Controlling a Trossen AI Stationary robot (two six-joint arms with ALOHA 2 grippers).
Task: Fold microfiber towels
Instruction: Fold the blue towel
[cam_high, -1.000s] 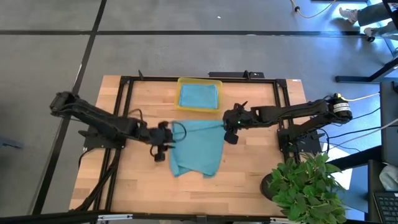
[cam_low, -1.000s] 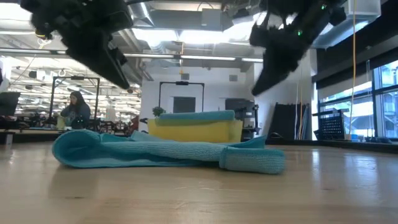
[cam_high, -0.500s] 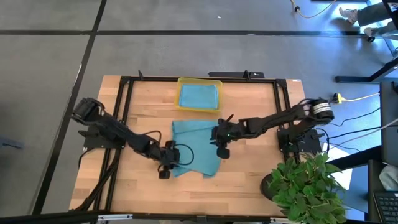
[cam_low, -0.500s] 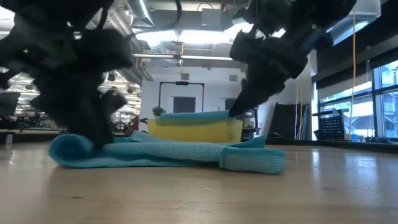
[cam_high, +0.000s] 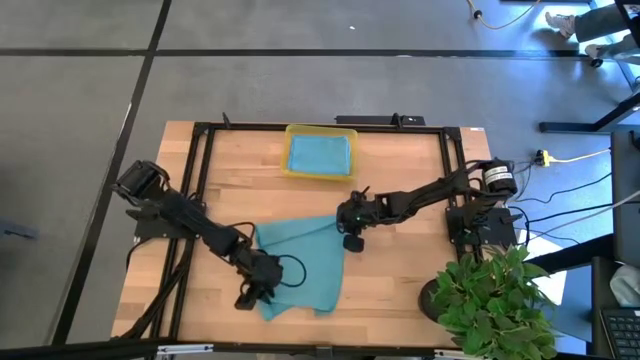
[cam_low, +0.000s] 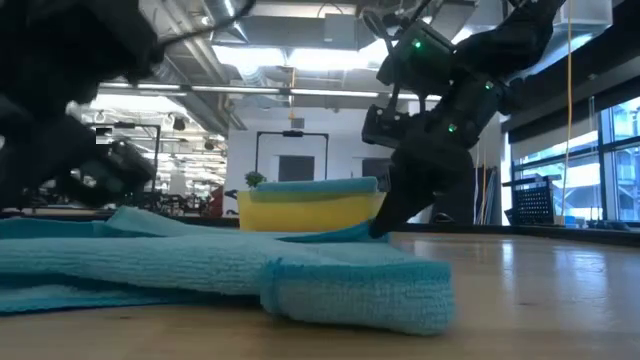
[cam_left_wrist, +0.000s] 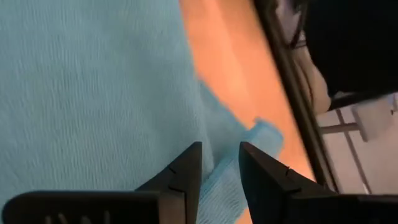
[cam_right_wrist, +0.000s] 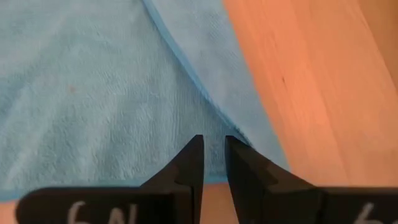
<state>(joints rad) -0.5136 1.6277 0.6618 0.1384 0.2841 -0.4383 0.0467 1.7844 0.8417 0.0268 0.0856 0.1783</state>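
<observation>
Dragged the soft teal-blue microfiber towel nearer across the wooden worktop, left gripper and right gripper fingers narrow, part open over its edges, mid-fold

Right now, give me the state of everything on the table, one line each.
Teal towel: spread on the table, rumpled, with grippers over two edges.
Yellow tray: holds a folded teal cloth.
Left gripper: part open over the towel's near edge.
Right gripper: part open at the towel's far corner.
</observation>
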